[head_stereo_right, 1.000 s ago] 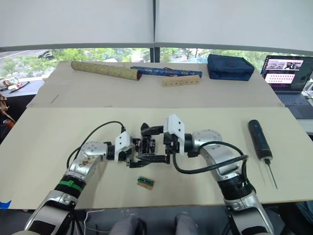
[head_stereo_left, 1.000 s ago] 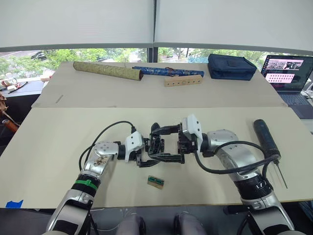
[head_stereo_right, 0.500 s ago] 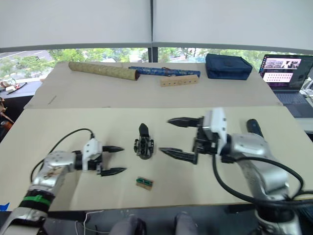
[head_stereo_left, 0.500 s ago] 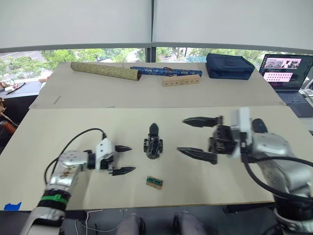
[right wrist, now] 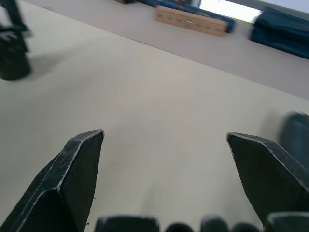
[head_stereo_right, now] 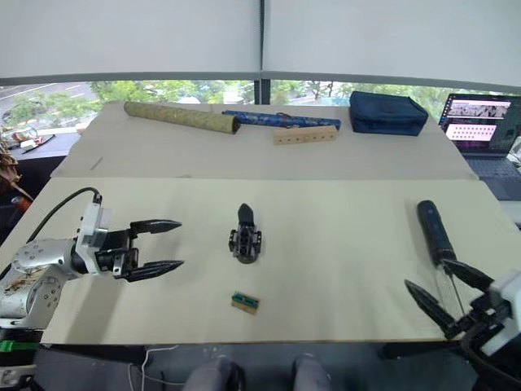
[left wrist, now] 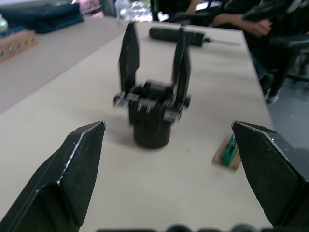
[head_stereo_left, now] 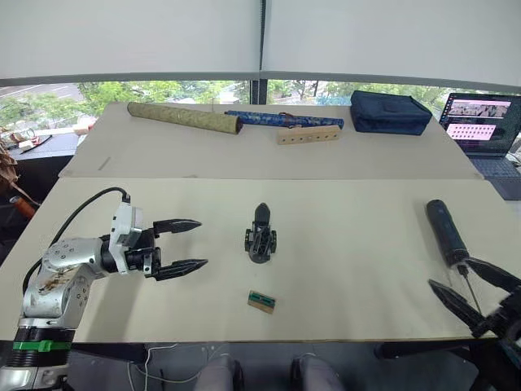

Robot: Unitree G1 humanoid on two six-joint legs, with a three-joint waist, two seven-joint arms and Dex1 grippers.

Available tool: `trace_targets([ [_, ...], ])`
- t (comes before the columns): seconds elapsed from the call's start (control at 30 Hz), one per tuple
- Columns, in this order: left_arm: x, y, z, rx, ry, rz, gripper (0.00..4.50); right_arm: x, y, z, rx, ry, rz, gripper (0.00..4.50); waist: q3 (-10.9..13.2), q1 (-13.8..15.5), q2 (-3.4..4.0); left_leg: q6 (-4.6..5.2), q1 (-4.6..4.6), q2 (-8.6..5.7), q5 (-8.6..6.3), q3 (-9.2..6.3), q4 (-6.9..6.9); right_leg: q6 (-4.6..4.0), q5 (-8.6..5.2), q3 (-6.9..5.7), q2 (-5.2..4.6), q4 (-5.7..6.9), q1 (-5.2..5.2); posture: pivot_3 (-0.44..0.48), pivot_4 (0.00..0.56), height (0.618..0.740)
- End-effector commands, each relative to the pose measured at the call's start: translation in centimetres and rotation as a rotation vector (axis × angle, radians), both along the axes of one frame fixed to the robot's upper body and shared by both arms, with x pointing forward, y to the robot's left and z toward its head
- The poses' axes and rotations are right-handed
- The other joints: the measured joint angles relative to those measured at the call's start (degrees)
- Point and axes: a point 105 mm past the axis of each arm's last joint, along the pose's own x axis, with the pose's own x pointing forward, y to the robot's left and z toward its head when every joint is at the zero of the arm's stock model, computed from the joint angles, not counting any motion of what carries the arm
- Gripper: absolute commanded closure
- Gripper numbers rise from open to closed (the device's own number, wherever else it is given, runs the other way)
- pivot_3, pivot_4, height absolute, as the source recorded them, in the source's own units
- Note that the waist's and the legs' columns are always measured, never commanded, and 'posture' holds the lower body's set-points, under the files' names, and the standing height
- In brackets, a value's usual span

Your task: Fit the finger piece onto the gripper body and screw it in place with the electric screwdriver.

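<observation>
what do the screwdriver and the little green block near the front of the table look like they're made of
Screwdriver: dark matte casing, probably plastic, with a thin shiny bit that looks metal. Small block: green top on a tan base, possibly plastic on wood; too small to tell.

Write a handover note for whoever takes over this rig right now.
Left gripper: jaws open, empty, left of the gripper body.
Right gripper: jaws open, empty, near the table's front right edge, by the bit of the electric screwdriver.
Gripper body stands upright mid-table with finger pieces sticking up from it.
Screwdriver lies untouched on the right.
Small green part lies in front of the body.
Left: pick up the screwdriver and drive the screw.
</observation>
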Motion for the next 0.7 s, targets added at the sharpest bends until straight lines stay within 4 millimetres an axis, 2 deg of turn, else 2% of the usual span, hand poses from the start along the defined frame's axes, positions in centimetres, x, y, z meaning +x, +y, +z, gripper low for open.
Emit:
trace_targets([
  [0.03, -1.1, -1.2, 2.3, -0.032, -0.004, -0.063, 0.06, -1.0, -3.1, 0.6, -0.042, -0.025, -0.139, 0.0, 0.0, 0.0, 0.01, -0.01, 0.01, 0.0, 0.01, 0.0, -0.02, 0.0, -0.01, 0.01, 0.01, 0.01, -0.01, 0.0, 0.15, 0.74],
  [0.1, -1.5, -1.8, 2.6, -0.027, 0.014, -0.091, 0.06, -0.5, -4.2, 0.8, -0.017, -0.007, -0.181, 0.0, 0.0, -0.1, 0.07, -0.09, 0.01, 0.0, 0.05, 0.0, -0.03, -0.01, -0.02, 0.03, 0.02, 0.01, -0.02, 0.0, 0.15, 0.74],
  [0.17, -1.4, -2.2, 3.0, -0.032, 0.013, -0.085, 0.06, 0.5, -4.3, 0.6, 0.05, 0.071, -0.175, 0.0, 0.1, -0.2, 0.18, -0.14, 0.06, -0.01, 0.08, 0.06, -0.03, -0.01, -0.02, 0.13, 0.01, 0.02, -0.01, 0.0, 0.15, 0.74],
  [0.3, -0.6, -2.8, 4.8, -0.073, -0.093, -0.061, 0.06, 3.8, -5.7, 0.7, 0.096, 0.184, -0.237, 0.0, 0.2, -0.2, 0.14, -0.01, 0.2, -0.02, 0.02, 0.17, -0.02, -0.06, -0.01, 0.3, 0.05, 0.04, 0.05, 0.0, 0.15, 0.74],
  [0.4, -0.3, -3.5, 5.7, -0.092, -0.131, -0.062, 0.06, 6.3, -7.4, -0.7, 0.055, 0.363, -0.3, 0.0, 0.2, -0.1, 0.11, 0.0, 0.18, -0.05, 0.02, 0.19, -0.03, -0.07, 0.01, 0.35, 0.07, 0.03, 0.02, 0.0, 0.15, 0.74],
  [0.47, -0.3, -3.8, 5.8, -0.095, -0.136, -0.065, 0.06, 7.8, -7.9, -1.1, 0.01, 0.41, -0.289, 0.0, 0.2, -0.1, 0.11, 0.03, 0.19, -0.07, 0.01, 0.22, -0.04, -0.06, 0.0, 0.37, 0.09, 0.0, 0.01, 0.0, 0.15, 0.74],
  [0.57, -0.2, -3.9, 5.8, -0.092, -0.145, -0.054, 0.06, 9.9, -8.5, -0.8, 0.059, 0.414, -0.304, 0.0, 0.2, 0.1, 0.11, -0.28, 0.14, -0.09, 0.19, 0.24, -0.05, 0.0, -0.04, 0.37, 0.15, -0.05, -0.01, 0.0, 0.15, 0.74],
  [0.7, -0.4, -4.0, 5.6, -0.083, -0.134, -0.055, 0.06, 11.4, -10.1, -1.9, 0.027, 0.474, -0.369, 0.0, 0.2, 0.1, 0.1, -0.38, 0.02, -0.14, 0.25, 0.28, -0.05, 0.1, -0.09, 0.44, 0.14, -0.15, -0.05, 0.0, 0.15, 0.74],
])
